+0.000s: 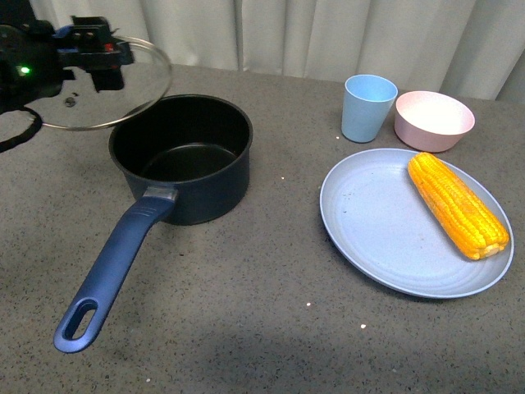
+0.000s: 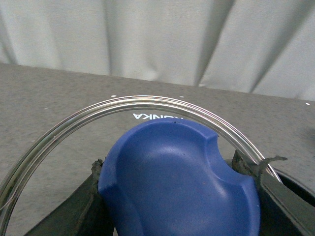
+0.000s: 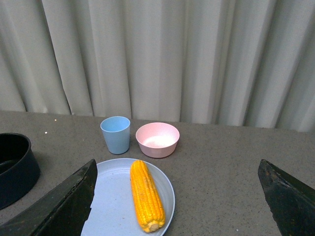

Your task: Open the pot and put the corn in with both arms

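Note:
The navy pot [image 1: 182,160] stands uncovered on the grey table, black inside, its long blue handle [image 1: 112,264] pointing toward me. My left gripper [image 1: 97,51] is shut on the blue knob [image 2: 179,179] of the glass pot lid [image 1: 90,97], holding it tilted above and to the left of the pot's rim. The yellow corn [image 1: 457,203] lies on a light blue plate [image 1: 385,226] at the right. In the right wrist view the corn [image 3: 146,195] lies below my right gripper [image 3: 179,196], which is open, high above the table and empty.
A light blue cup [image 1: 367,107] and a pink bowl [image 1: 433,120] stand behind the plate. The cup [image 3: 115,134] and bowl [image 3: 157,139] also show in the right wrist view, with the pot's edge [image 3: 15,167]. Pale curtains close off the table's far side.

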